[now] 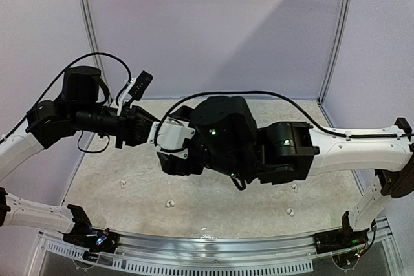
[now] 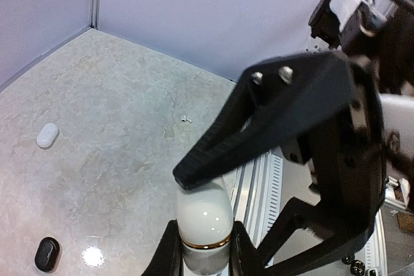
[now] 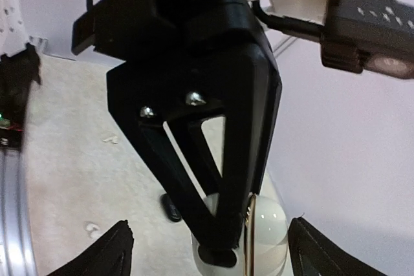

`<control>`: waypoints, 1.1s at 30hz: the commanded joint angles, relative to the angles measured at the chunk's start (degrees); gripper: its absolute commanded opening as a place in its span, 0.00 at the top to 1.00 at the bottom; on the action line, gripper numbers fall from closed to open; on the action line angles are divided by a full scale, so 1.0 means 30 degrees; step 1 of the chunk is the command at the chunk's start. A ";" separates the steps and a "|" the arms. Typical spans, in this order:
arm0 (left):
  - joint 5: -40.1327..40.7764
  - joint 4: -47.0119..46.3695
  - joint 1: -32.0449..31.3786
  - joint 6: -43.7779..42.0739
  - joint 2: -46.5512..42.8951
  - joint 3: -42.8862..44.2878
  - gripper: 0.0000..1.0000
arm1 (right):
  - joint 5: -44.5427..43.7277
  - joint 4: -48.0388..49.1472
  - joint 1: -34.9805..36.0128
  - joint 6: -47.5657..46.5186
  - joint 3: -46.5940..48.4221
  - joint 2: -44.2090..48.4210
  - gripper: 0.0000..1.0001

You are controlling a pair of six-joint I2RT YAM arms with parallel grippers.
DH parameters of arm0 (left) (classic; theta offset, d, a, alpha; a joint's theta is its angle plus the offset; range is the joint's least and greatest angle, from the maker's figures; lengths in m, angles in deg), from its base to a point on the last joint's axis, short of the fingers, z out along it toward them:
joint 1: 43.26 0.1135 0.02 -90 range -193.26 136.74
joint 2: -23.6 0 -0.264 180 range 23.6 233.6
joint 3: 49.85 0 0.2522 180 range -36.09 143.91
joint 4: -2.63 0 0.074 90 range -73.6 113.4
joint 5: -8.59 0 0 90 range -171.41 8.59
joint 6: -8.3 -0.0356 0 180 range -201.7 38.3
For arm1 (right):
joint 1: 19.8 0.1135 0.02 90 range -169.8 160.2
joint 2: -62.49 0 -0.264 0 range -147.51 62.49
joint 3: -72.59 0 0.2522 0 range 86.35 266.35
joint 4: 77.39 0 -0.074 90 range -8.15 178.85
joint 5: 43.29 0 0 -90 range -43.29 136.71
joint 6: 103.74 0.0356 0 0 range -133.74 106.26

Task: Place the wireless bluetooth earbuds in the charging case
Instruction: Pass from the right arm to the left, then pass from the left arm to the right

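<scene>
A white egg-shaped charging case (image 2: 204,214) with a gold band is held above the table, and its lid looks closed. My left gripper (image 2: 204,247) is shut on its lower half. My right gripper (image 3: 210,253) is open, with the case (image 3: 268,227) between its wide jaws. One of its fingers (image 2: 259,121) rests against the case top. In the left wrist view a white case (image 2: 47,135) and a black case (image 2: 46,253) lie on the table. White earbuds (image 1: 170,203) (image 1: 290,212) (image 1: 123,184) lie below the arms. The black case (image 3: 170,208) lies under the held one.
The speckled table (image 1: 213,205) has purple walls on three sides and a metal rail (image 1: 213,240) at the near edge. Both wrists crowd the middle and hide the table's centre in the top view. A tiny white scrap (image 2: 186,119) lies near the rail.
</scene>
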 commanded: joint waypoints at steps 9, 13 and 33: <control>-0.3146 -0.1606 -0.0127 -0.3976 -0.1344 -0.1403 1.00 | 1.3273 -0.1757 -0.3384 0.9001 -0.2210 0.4050 0.25; -0.3424 -0.1612 -0.0127 -0.4157 -0.1436 -0.1455 1.00 | 1.4085 -0.1970 -0.3450 0.9010 -0.1579 0.3257 0.36; -0.4075 -0.1548 -0.0157 -0.4456 -0.1554 -0.1784 1.00 | 1.5507 -0.1587 -0.3855 0.9562 -0.0812 0.2108 0.86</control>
